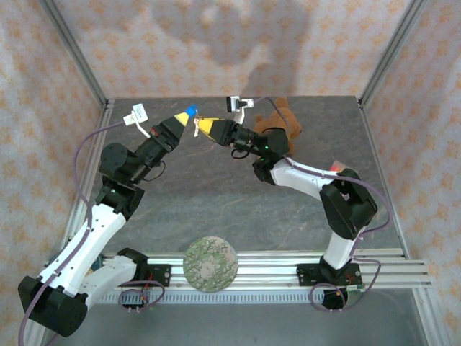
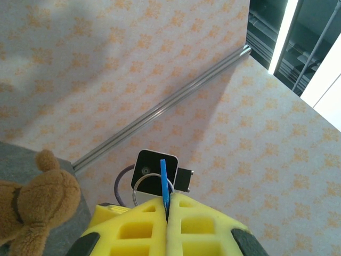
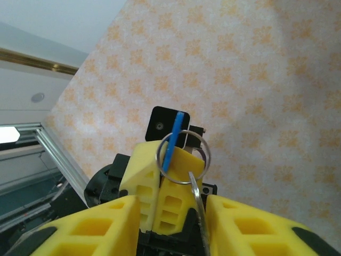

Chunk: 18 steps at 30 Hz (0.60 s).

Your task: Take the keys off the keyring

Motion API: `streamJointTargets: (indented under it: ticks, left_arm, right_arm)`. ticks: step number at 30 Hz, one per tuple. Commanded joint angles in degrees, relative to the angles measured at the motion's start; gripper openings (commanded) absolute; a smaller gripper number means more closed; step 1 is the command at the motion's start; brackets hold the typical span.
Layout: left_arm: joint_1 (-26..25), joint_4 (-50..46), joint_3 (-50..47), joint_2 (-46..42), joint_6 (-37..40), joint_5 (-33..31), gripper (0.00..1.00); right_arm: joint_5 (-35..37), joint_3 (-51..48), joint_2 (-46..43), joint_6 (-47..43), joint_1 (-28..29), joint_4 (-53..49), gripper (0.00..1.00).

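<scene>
Our left jaws are clamped on the blue key (image 2: 164, 184), raised above the far tabletop (image 1: 216, 209). The ring (image 3: 208, 156) hangs from it; a metal key (image 3: 198, 213) dangles between our right jaws, parted, gripping nothing.

We find no text, label, brand, number or sign that can be read. The blue key (image 3: 171, 140) and the silver key (image 3: 197, 205) are seen edge-on, and any stamp on them is illegible.

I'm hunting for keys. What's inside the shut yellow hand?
A blue key on a silver ring sticks out of the left hand. Its pinched end is hidden.
</scene>
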Motion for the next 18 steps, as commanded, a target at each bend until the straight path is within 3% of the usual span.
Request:
streamJointTargets:
  ticks: [1, 2, 5, 11, 13, 18]
  left_arm:
    - [0.6, 2.2, -0.5, 0.1, 0.2, -0.1, 0.00]
    - [0.6, 2.4, -0.5, 0.2, 0.0, 0.0, 0.00]
    - [0.6, 3.9, -0.6, 1.1, -1.3, 0.8, 0.00]
    - [0.5, 7.9, -1.3, 2.8, -4.3, 1.9, 0.00]
    - [0.5, 7.9, -1.4, 2.7, -4.3, 1.8, 0.00]
    - [0.5, 7.4, -2.2, 1.2, -3.5, 0.2, 0.00]
  right_arm:
    - [-0.4, 2.5, 0.1, -0.4, 0.4, 3.0, 0.46]
    - [-0.4, 2.7, 0.2, -0.4, 0.4, 3.0, 0.47]
    - [0.1, 3.4, 0.5, -0.6, 0.7, 3.0, 0.63]
    - [0.6, 4.8, 1.8, -0.7, 1.0, 3.0, 0.66]
    - [0.4, 5.3, 2.1, -0.7, 1.3, 3.0, 0.63]
    - [-0.2, 5.7, 2.6, -0.4, 2.0, 3.0, 0.41]
